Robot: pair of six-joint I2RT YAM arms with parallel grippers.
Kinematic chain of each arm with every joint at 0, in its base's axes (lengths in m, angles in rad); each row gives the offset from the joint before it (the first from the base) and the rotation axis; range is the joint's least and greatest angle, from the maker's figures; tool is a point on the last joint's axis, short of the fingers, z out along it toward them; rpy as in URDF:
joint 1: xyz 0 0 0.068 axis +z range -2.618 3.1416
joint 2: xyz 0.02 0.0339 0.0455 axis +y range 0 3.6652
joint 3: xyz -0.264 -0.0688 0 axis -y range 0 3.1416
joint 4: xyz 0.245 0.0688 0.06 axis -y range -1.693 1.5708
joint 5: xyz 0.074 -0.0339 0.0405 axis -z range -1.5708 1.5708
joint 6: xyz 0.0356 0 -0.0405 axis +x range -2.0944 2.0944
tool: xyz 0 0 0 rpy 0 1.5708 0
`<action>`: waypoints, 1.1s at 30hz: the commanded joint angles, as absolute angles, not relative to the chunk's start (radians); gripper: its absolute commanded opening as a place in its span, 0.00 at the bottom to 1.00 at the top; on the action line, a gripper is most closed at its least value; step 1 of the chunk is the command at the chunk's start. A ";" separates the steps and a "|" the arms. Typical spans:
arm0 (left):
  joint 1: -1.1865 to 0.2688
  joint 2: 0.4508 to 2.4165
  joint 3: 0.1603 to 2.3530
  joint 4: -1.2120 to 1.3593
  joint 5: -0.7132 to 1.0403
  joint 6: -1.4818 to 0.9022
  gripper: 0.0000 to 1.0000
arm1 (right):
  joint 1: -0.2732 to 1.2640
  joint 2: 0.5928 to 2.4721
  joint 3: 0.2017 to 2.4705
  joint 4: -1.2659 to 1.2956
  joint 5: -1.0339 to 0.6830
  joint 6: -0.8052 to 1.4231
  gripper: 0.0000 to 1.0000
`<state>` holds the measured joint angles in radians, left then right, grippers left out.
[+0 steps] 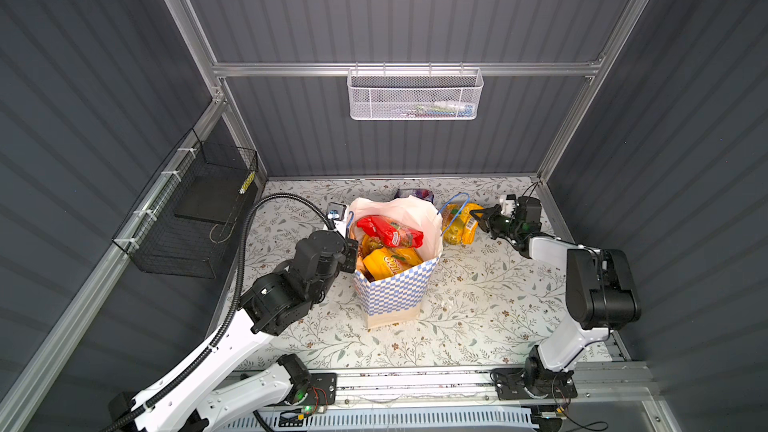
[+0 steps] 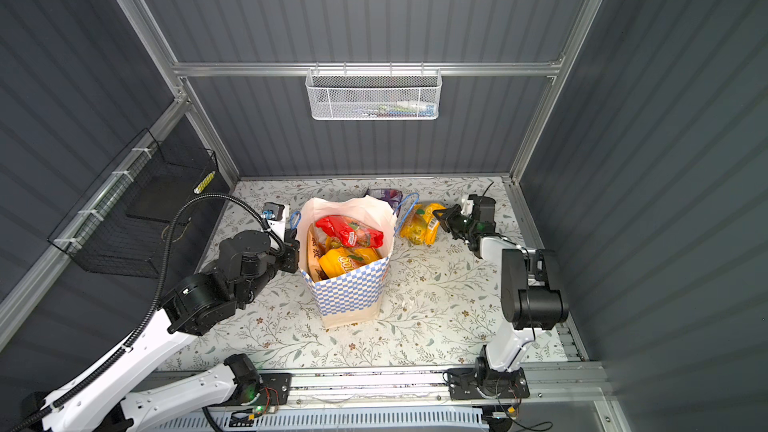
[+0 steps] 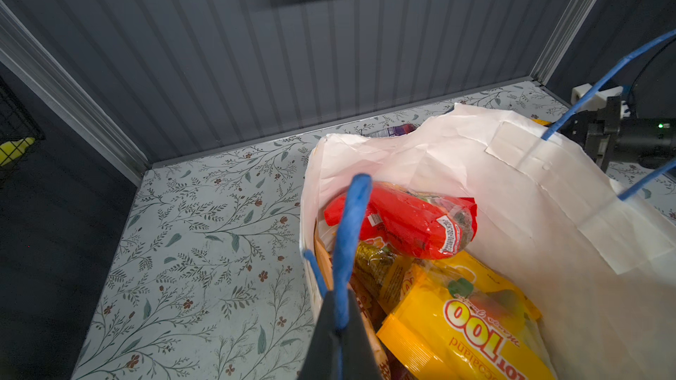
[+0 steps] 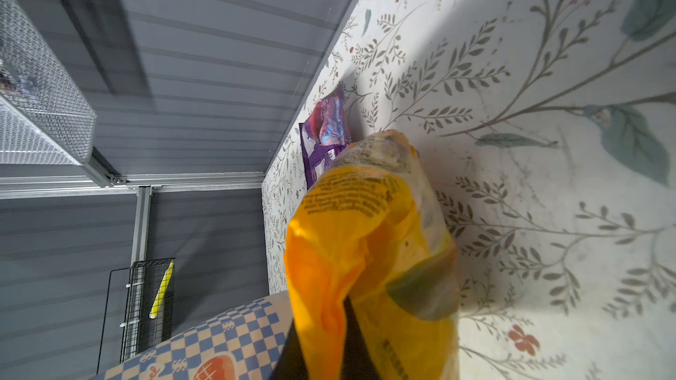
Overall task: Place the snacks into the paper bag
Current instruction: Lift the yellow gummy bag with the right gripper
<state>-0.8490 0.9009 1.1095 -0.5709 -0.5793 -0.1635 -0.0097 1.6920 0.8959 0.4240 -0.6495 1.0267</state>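
Table (image 1: 490, 309): floral top, grey walls on three sides.

Bag (image 1: 392, 288) (image 2: 353, 290): stands upright near mid-table, mouth open, checked band on the near face.

Black basket (image 1: 191, 218): on the left wall. White basket (image 1: 413, 95): on the back rail.

My left claw (image 1: 352, 253) (image 3: 338, 308): at the bag's left rim, jaws together, clamped on the blue left handle (image 3: 351, 235). The cord rises out of the jaws over the bag's mouth.

My right claw (image 1: 478, 216): low, just right of the bag, jaws pinched on one end of a yellow packet (image 1: 459, 228) (image 4: 365, 232). This packet is outside the bag, beside the right handle (image 3: 603, 80). I cannot tell whether it rests on the table or hangs clear.

Inside the bag:
- A red packet (image 1: 388, 232) (image 3: 409, 221) lies on top.
- A second yellow packet (image 1: 386, 263) (image 3: 464, 323) lies below it, toward the near side.
- A pale pouch (image 2: 314, 253) stands against the left wall.

Purple packet (image 1: 413, 194) (image 4: 325, 129): on the table behind the bag, near the back wall, apart from both claws.
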 commanded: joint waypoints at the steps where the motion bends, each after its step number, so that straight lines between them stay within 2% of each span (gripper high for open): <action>1: -0.845 0.884 1.122 -0.554 -0.598 -0.146 0.00 | -0.009 1.599 0.885 0.451 -0.635 1.021 0.00; 12: -0.846 0.880 1.120 -0.553 -0.597 -0.146 0.00 | -0.009 1.355 0.820 0.360 -0.579 0.994 0.00; 20: -0.845 0.866 1.119 -0.550 -0.603 -0.143 0.00 | -0.009 0.989 0.726 0.202 -0.494 0.971 0.00; 25: -0.845 0.880 1.122 -0.553 -0.597 -0.143 0.00 | -0.009 0.804 0.793 0.052 -0.479 0.933 0.00; 33: -0.845 0.884 1.123 -0.555 -0.589 -0.144 0.00 | -0.005 0.700 0.948 -0.067 -0.525 0.921 0.00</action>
